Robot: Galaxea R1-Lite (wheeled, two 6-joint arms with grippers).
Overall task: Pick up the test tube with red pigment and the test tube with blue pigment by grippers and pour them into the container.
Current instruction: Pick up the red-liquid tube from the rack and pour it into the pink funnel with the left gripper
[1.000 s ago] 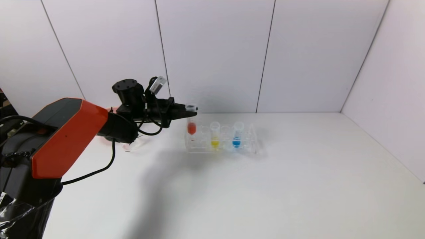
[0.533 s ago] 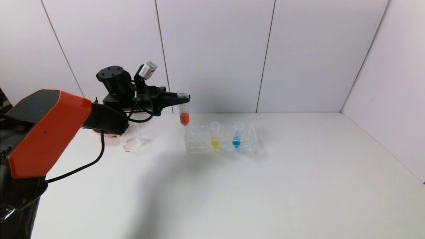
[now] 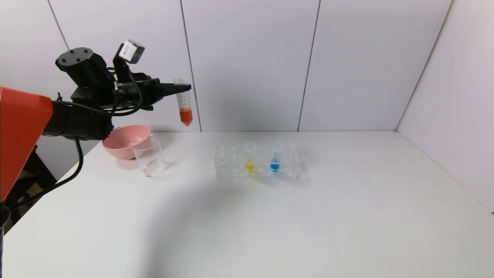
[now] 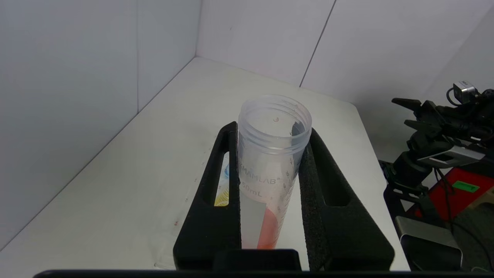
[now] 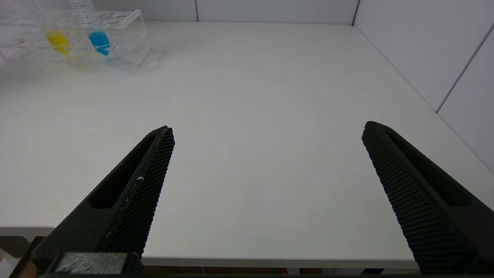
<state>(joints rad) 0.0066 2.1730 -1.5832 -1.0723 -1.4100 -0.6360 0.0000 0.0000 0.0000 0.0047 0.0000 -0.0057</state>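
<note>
The left tool (image 3: 181, 87) was clenched on the uncapped test tube with red pigment (image 3: 184, 101), high above the tabletop (image 3: 270, 216); premature tilting short of the container (image 3: 149, 156) risked spillage.

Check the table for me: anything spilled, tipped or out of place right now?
Nothing stands out. The left gripper holds the red tube upright in the air, nothing dripping. The yellow tube and blue tube stand straight in the rack. The beaker and pink bowl sit upright. The right gripper is open at the table edge.
</note>
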